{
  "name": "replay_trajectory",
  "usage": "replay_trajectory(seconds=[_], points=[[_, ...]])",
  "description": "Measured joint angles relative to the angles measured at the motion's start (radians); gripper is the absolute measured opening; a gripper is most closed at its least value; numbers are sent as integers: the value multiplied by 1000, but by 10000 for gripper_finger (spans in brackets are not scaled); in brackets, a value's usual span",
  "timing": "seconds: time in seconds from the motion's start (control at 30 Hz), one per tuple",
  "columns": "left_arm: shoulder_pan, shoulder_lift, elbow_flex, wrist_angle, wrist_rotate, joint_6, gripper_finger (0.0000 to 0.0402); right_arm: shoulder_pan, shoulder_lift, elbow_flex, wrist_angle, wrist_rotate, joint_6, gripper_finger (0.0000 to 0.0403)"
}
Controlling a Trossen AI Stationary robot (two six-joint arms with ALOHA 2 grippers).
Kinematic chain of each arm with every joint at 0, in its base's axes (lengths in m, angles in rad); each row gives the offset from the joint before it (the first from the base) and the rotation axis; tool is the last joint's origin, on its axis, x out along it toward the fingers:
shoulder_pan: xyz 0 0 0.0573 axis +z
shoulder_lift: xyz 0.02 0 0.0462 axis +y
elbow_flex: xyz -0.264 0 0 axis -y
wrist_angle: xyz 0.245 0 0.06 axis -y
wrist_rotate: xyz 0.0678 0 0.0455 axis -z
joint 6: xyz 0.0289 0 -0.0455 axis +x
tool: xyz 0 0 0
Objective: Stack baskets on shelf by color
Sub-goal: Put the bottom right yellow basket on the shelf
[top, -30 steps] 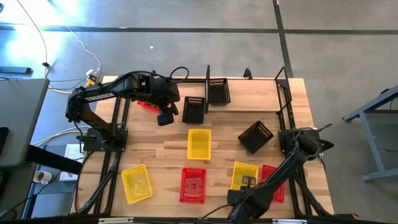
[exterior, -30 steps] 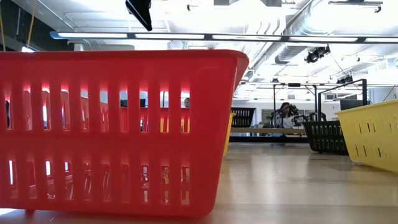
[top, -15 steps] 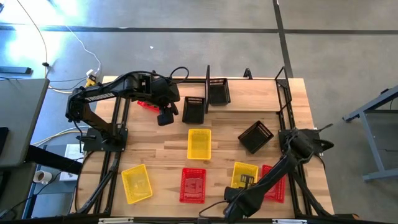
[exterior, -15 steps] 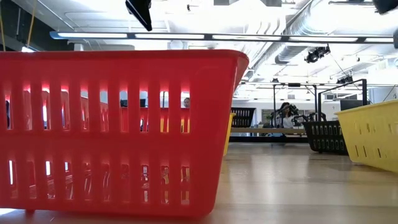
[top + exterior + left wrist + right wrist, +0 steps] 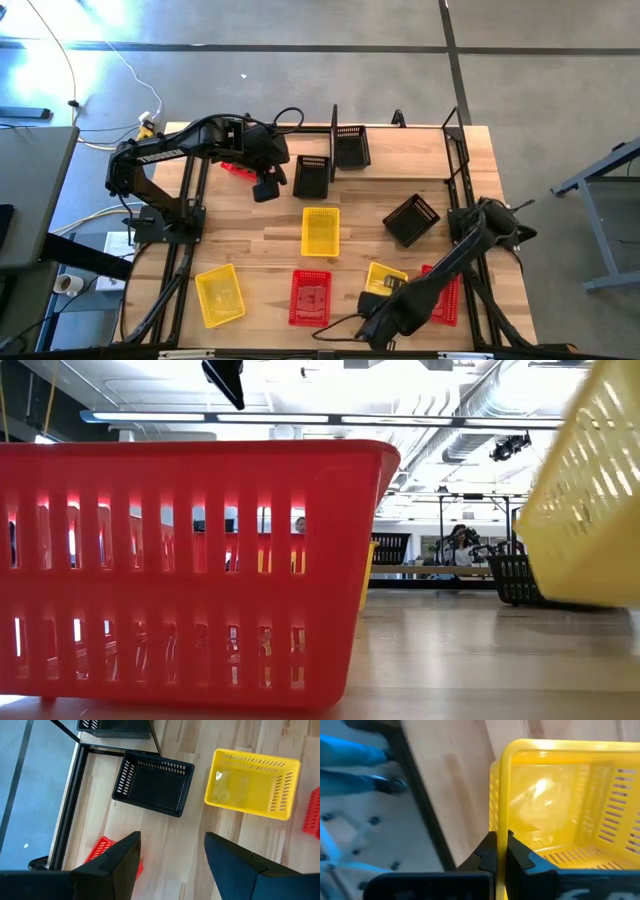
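Yellow basket (image 5: 560, 815) rim pinched in the right gripper (image 5: 501, 851), likely for lifting; left gripper (image 5: 172, 857) hangs wide beside the shelf (image 5: 334, 128).

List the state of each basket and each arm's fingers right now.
Right fingers: shut on the yellow basket rim.
That yellow basket: tilted, lifted.
Left fingers: open, empty, hovering.
Centre yellow basket: upright, empty.
Front-left yellow basket: upright, empty.
Front red basket: upright on the table.
Angled black basket: loose on the table.
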Motion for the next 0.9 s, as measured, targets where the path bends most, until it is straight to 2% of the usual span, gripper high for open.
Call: replay_trajectory(seconds=[0.23,0.5,0.9], points=[[0,0,0,0,0,0,209,-62,-105,0,18,48,-8,1],[0,0,0,0,0,0,209,-168,-218,0,-58,286,-114,0],[0,0,0,2,0,8,209,-373,-345,0,-335,513,-472,0]])
